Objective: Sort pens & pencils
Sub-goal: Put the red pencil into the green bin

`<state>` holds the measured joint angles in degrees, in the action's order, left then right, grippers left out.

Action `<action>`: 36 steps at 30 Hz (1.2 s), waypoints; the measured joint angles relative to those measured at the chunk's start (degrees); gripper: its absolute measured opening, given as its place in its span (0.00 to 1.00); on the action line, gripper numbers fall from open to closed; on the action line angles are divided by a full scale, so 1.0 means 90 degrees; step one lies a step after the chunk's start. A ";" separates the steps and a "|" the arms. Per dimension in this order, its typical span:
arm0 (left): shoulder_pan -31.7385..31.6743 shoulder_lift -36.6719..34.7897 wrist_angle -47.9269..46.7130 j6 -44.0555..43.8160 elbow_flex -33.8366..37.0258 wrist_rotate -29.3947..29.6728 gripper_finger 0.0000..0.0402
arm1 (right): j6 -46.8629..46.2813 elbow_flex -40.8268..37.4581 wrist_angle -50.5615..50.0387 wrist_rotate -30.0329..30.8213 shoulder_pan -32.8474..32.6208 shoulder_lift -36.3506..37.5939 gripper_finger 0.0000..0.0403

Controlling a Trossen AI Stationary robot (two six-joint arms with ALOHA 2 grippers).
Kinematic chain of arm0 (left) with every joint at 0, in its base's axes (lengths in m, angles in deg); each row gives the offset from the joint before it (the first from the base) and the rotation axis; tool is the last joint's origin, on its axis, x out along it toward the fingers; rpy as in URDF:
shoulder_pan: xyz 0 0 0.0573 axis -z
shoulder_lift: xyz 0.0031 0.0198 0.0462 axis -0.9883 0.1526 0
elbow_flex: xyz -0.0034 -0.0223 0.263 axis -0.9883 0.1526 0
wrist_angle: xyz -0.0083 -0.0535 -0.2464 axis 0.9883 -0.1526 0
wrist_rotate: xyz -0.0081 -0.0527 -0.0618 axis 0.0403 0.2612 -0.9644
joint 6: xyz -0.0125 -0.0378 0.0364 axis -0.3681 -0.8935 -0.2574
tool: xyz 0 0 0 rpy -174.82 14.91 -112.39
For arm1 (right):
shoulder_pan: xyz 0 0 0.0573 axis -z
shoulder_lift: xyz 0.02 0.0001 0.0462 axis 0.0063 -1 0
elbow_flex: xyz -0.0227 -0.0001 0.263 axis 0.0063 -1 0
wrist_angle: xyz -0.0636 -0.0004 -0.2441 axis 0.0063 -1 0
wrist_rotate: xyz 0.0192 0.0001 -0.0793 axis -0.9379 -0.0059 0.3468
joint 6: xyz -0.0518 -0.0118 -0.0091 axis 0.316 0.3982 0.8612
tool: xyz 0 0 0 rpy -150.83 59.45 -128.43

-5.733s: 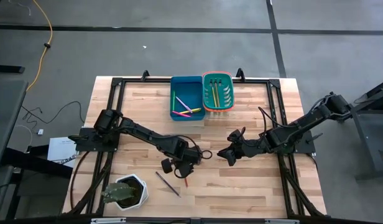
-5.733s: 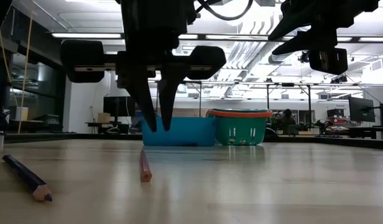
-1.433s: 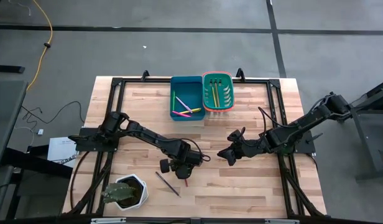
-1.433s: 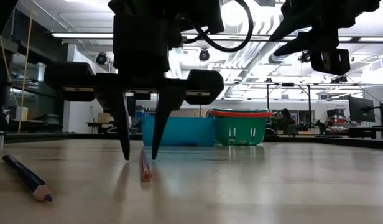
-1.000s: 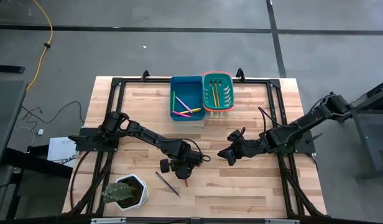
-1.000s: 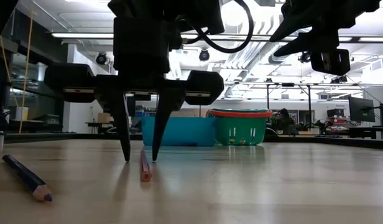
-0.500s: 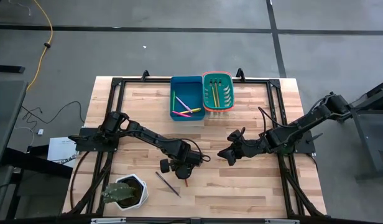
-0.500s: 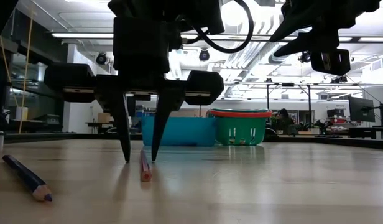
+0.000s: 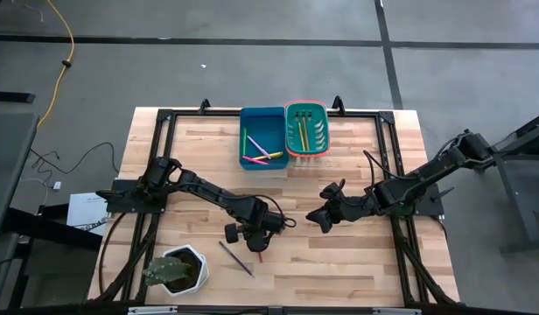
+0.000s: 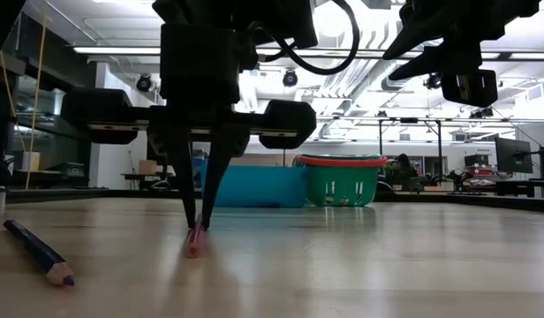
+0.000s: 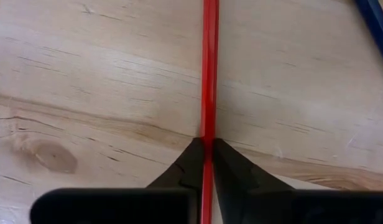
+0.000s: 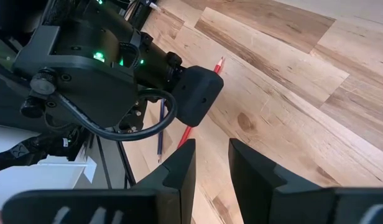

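A red pencil point(image 11: 209, 74) lies flat on the wooden table point(image 9: 357, 262), and my left gripper point(image 11: 207, 144) stands over it, pointing down and shut on it. In the low view the left gripper point(image 10: 197, 228) meets the table near the middle. A dark purple pencil point(image 9: 236, 258) lies on the table just to the left, nearer the front edge. At the far edge a blue bin point(image 9: 262, 137) and a green basket point(image 9: 306, 129) hold several coloured sticks. My right gripper point(image 12: 211, 168) hovers open above the table's right half, holding nothing. My left gripper pinches the red pencil's shaft point(image 11: 209, 127) between its two fingertips point(image 10: 189, 216), away from both ends. The fingers come from above, pointing down, one on each long side. The pencil lies level on the table, its near end point(image 10: 194, 246) sticking out toward the front.
A white pot with a green plant point(image 9: 176, 271) stands at the front left corner. A black frame point(image 9: 164, 118) runs around the table's edges. Bare wood lies between the grippers and the bins.
My left gripper has shut: its fingers stood apart on either side of the red pencil and now meet on it. The pencil's near end has slid a little toward the table's left. The arm itself has come down a little and turned slightly.
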<state>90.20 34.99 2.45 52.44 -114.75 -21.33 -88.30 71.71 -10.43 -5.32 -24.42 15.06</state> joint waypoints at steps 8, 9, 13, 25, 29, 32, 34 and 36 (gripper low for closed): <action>0.0000 -0.0005 -0.0017 -0.0014 0.0000 0.0083 0.04 | 0.0000 0.0000 0.0000 0.0000 0.0000 0.0000 0.22; 0.0000 -0.0005 -0.0026 -0.0017 0.0000 0.0089 0.04 | 0.0000 0.0000 0.0000 0.0000 -0.0001 0.0000 0.22; 0.0000 -0.0007 -0.0067 -0.0071 -0.0002 0.0134 0.04 | 0.0000 0.0000 0.0000 0.0000 0.0000 0.0000 0.22; -0.0002 -0.0408 -0.0070 -0.0162 0.0000 0.0223 0.04 | 0.0002 0.0000 0.0000 0.0000 0.0000 0.0000 0.22; 0.0000 -0.0580 -0.0063 -0.0162 0.0000 0.0252 0.04 | 0.0000 0.0000 0.0007 0.0000 0.0002 0.0000 0.22; 0.0000 -0.0712 -0.0053 -0.0161 -0.0002 0.0370 0.04 | 0.0000 0.0000 0.0010 0.0000 0.0002 0.0000 0.22; -0.0021 -0.0778 -0.0062 -0.0162 -0.0002 0.0419 0.04 | -0.0002 0.0000 0.0012 0.0000 0.0002 0.0000 0.22; -0.0052 -0.0838 -0.0073 -0.0193 -0.0002 0.0465 0.04 | -0.0002 0.0000 0.0015 0.0000 0.0002 0.0000 0.22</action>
<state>89.73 27.44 1.80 50.70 -114.78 -17.14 -88.32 71.71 -10.30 -5.32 -24.39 15.06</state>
